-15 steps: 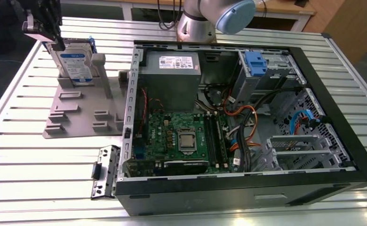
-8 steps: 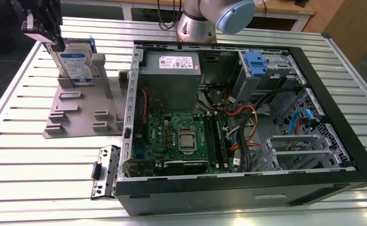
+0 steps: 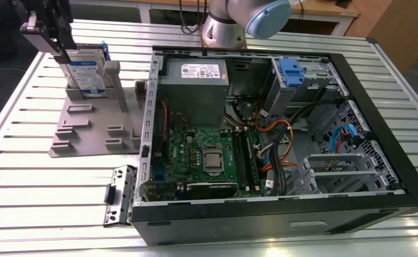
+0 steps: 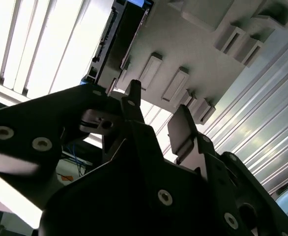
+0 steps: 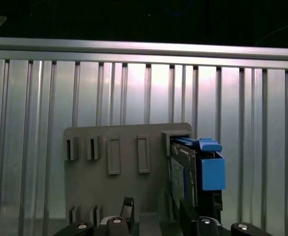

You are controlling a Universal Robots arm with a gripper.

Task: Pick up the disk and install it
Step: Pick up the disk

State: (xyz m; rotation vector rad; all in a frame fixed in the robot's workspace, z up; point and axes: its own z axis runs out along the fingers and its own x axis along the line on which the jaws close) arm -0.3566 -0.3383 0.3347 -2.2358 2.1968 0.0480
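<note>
The disk (image 3: 87, 72) stands on edge in a slot of the grey holder plate (image 3: 95, 126), on the slatted table at the exterior view's left. Its white-and-blue label faces out, and a blue rail (image 5: 212, 169) runs along its side. My gripper (image 3: 57, 47) hangs just above and beside the disk's top edge. In both wrist views the gripper (image 4: 158, 115) is open, with nothing between its two dark fingers (image 5: 128, 206). The disk (image 5: 183, 172) sits off to one side of the gap, close to one finger (image 5: 186, 212). In the second wrist view, the disk's dark edge (image 4: 117, 39) lies beyond the fingertips.
An open computer case (image 3: 380, 134) lies on the exterior view's right with a green motherboard (image 3: 202, 155), grey power supply (image 3: 194, 80), blue latch on a silver cage (image 3: 289, 69) and cables. A detached bracket (image 3: 119, 195) lies in front of the holder. The arm's base (image 3: 227, 24) stands behind the case.
</note>
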